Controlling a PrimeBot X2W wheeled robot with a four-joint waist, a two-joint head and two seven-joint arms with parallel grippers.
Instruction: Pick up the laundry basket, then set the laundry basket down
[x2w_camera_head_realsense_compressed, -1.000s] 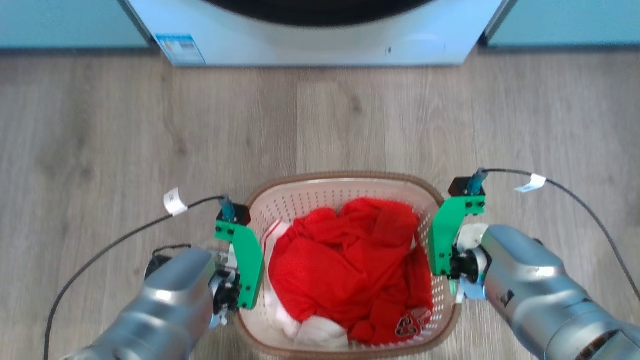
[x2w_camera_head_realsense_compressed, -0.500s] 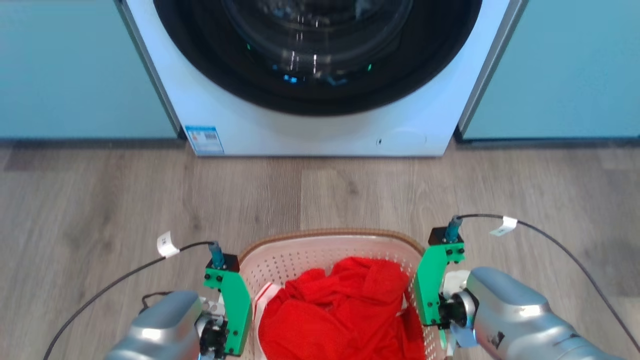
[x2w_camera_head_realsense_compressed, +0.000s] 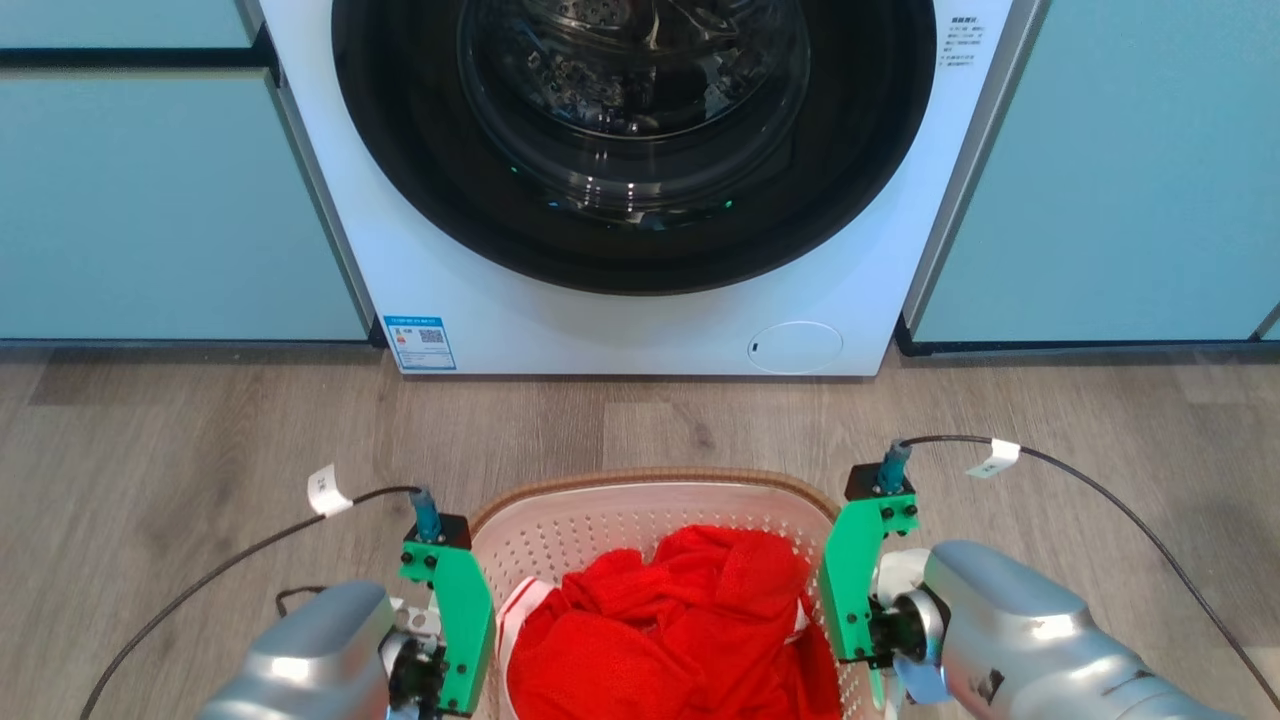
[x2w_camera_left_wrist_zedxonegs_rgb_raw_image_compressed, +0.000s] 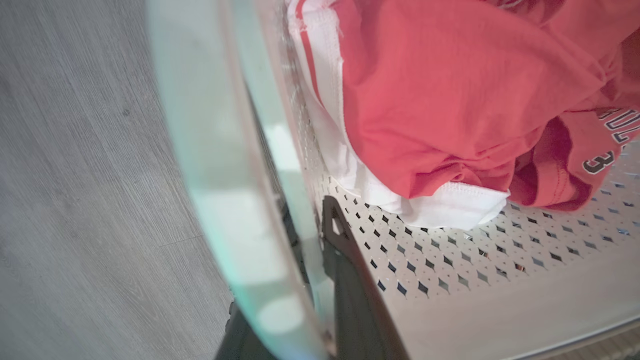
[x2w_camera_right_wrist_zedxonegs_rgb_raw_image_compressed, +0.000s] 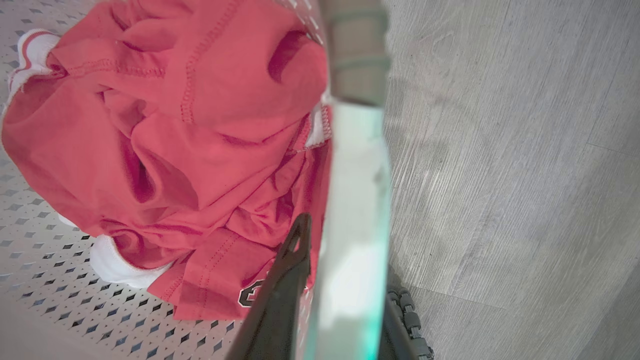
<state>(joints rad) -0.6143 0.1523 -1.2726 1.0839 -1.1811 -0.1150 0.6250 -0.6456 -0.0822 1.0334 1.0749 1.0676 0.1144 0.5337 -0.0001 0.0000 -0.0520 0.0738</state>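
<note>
The laundry basket (x2w_camera_head_realsense_compressed: 650, 482), white and perforated with a brown rim, shows low in the head view, holding red clothing (x2w_camera_head_realsense_compressed: 680, 620) and some white fabric. The left hand (x2w_camera_left_wrist_zedxonegs_rgb_raw_image_compressed: 307, 220) grips its left wall, one dark finger inside, one outside. The right hand (x2w_camera_right_wrist_zedxonegs_rgb_raw_image_compressed: 345, 240) clamps the right wall likewise. Beyond lie a wooden floor (x2w_camera_head_realsense_compressed: 200, 430) and a white washing machine (x2w_camera_head_realsense_compressed: 640, 320) between pale blue cabinets (x2w_camera_head_realsense_compressed: 150, 200).

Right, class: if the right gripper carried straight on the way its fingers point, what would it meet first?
The right gripper has its jaws astride the wall of the white perforated plastic laundry basket, so its inner finger would probably press into the crumpled red cloth garment first; depth is unclear.
</note>
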